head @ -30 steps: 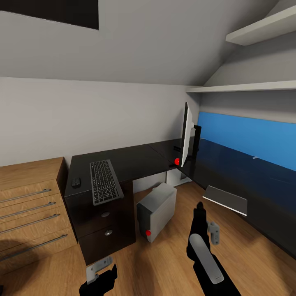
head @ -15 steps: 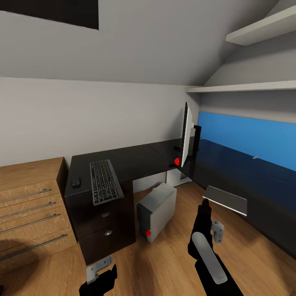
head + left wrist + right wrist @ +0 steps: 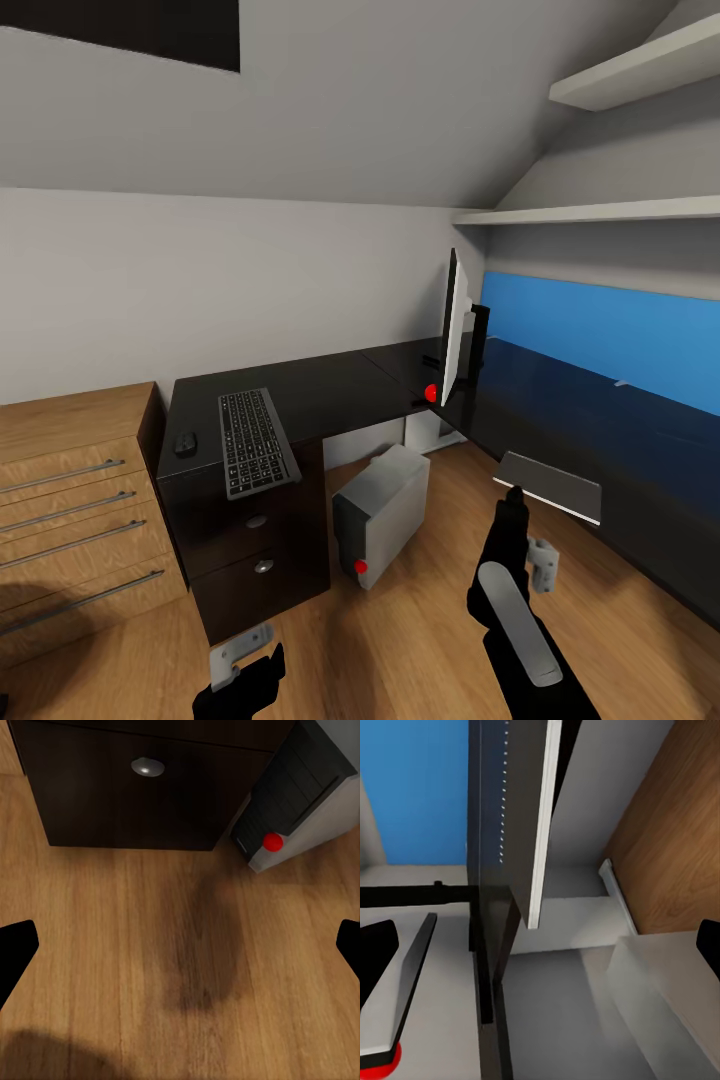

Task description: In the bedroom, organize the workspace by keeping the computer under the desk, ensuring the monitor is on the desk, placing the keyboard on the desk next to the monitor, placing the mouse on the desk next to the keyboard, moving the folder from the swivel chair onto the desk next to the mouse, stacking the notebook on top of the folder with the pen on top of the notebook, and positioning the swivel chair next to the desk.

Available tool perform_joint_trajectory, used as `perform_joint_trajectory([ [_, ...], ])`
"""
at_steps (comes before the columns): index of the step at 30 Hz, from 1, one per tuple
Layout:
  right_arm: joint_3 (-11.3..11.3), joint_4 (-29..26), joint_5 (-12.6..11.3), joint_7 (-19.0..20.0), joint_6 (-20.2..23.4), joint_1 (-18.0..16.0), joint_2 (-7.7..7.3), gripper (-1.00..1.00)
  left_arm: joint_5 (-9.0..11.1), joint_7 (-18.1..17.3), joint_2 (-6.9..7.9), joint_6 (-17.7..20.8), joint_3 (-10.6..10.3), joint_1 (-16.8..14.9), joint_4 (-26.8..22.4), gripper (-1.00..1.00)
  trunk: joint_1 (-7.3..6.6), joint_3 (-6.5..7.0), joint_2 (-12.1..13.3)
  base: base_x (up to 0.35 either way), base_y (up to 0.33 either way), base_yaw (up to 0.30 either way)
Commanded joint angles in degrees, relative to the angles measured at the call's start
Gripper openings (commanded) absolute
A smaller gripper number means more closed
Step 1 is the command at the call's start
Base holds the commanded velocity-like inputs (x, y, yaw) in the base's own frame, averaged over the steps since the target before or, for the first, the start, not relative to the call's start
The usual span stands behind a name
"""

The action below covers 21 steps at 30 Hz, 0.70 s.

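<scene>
Grey notebook (image 3: pixel 550 485) overhangs the counter (image 3: pixel 330 395) edge, right of centre. Right claw (image 3: pixel 514 497), jaws wide, has crept up-right, just beneath it: pickup looks next. Left claw (image 3: pixel 180 945) wide, lower left.

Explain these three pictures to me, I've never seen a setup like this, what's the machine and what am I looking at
It is a simulated two-armed robot on wheels, steered by a person. The large picture comes from a camera on its head; the other two come from cameras near each claw.

From the head you see a black desk bearing a keyboard, a small mouse and a monitor seen edge-on. A grey notebook overhangs the desk's edge. A grey computer sits on the floor beneath.

The right claw reaches toward the notebook. The left claw hangs open over bare floor, facing a drawer knob. Neither holds anything.
</scene>
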Motion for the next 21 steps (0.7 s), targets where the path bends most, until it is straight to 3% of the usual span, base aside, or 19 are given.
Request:
perform_joint_trajectory([
  [1,0.0,0.0,-0.1,-0.2,-0.3,0.0,-0.01,1.00,0.4,0.3,0.01,0.1,0.0,0.0,-0.1,1.00,0.00,-0.05,0.0,0.000,0.000,0.000],
  [6,-0.7,0.3,-0.1,-0.2,-0.3,0.0,-0.02,1.00,0.4,0.2,0.03,0.1,0.0,0.0,-0.1,1.00,0.00,-0.05,0.0,0.000,0.000,0.000],
  [11,-3.7,0.5,-0.1,-0.2,-0.2,0.0,0.04,1.00,0.4,0.2,0.04,0.1,0.0,0.0,0.0,1.00,0.00,-0.05,0.0,0.000,0.000,0.000],
  [21,-5.8,0.5,-0.1,-0.2,-0.2,0.0,-0.01,1.00,0.3,0.2,0.04,0.1,0.0,0.0,0.1,1.00,0.00,-0.05,0.0,0.000,0.000,0.000],
])
